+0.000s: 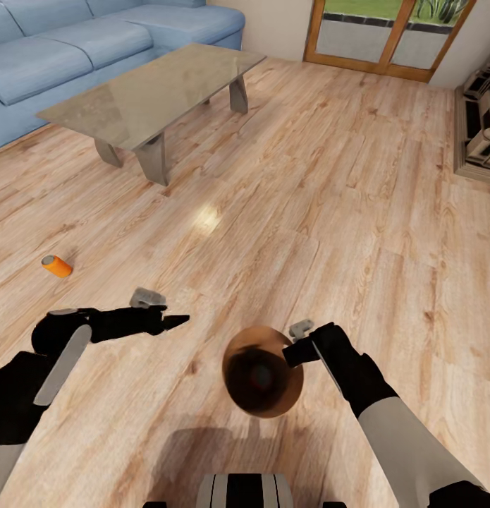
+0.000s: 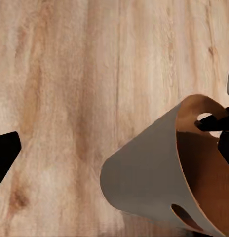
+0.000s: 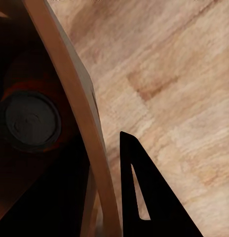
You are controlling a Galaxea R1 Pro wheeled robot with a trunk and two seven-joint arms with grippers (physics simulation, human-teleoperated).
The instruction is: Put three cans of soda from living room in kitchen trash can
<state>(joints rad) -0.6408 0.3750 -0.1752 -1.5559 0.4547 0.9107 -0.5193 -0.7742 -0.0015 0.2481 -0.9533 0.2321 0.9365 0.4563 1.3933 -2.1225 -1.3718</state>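
Inside the right-gripper-clamped (image 1: 299, 351) bin (image 3: 70, 89) — an orange can (image 3: 30, 121); left gripper (image 1: 175, 322) open.

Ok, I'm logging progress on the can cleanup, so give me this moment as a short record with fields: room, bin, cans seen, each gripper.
room: living room, blue sofa, glass-topped coffee table, wood floor
trash can: held off the floor, its rim clamped by the right gripper
can inside bin: one orange soda can, silver end showing
can on floor: one orange soda can, standing upright, ahead of the left arm
left gripper: empty, jaws look open
third can: cannot tell where
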